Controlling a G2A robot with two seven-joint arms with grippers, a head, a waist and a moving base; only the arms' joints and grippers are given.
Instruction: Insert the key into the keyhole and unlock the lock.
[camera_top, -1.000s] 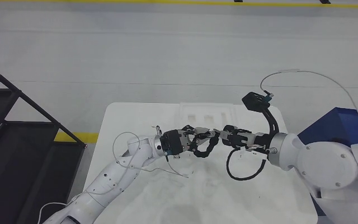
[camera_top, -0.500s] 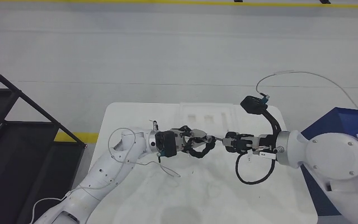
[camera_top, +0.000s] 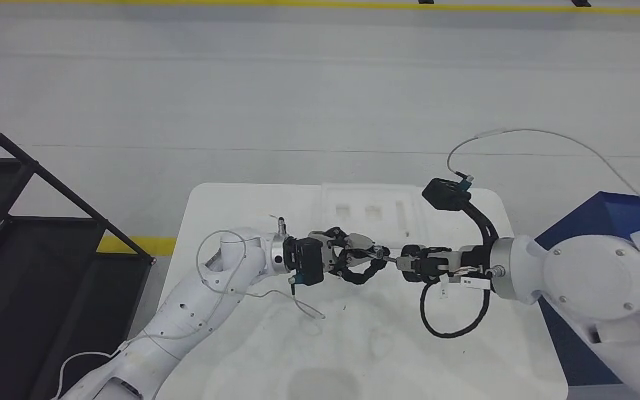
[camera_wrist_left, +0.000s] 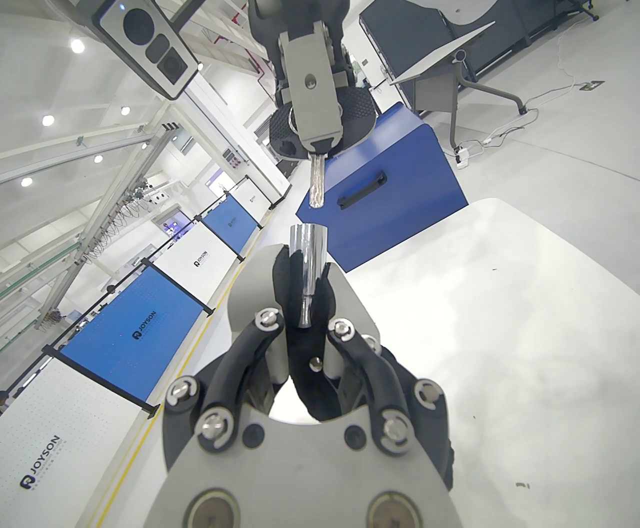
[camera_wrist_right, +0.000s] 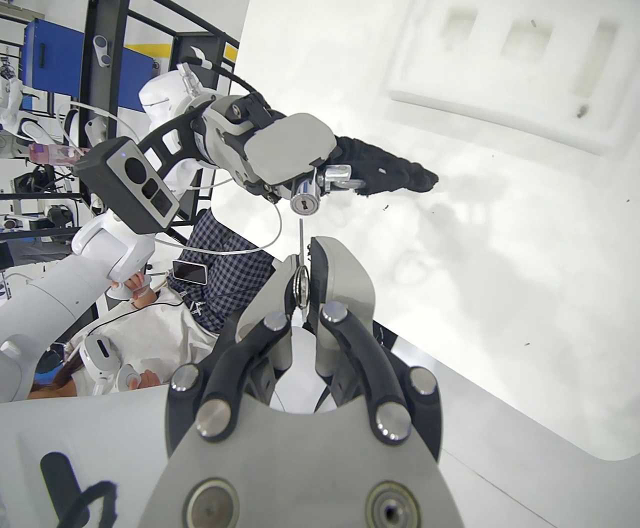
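Key (camera_wrist_right: 300, 287) is pinched by its round bow between the right gripper (camera_wrist_right: 300, 260) fingers, blade sticking out toward the lock (camera_wrist_right: 306, 201). Lock is a chrome cylinder, clamped in the left gripper (camera_wrist_left: 302, 272), keyhole face turned at the key.

Left wrist view: key (camera_wrist_left: 316, 185) lined up with the end of the lock (camera_wrist_left: 308, 240), tip apart from it with a gap showing, not inserted.

Top view: the grippers meet tip to tip just right of frame centre, in the lower half, over the white table (camera_top: 250, 330). Left gripper (camera_top: 352, 264) is on the arm from lower left, right gripper (camera_top: 408, 264) on the arm from the right edge. Lock (camera_top: 371, 262) and key (camera_top: 390, 262) sit between them, both held off the table surface.

White foam tray (camera_top: 370, 205) with rectangular pockets lies at the table's far edge, above the grippers in frame. Blue bin (camera_top: 590, 225) at right edge, beside the table.
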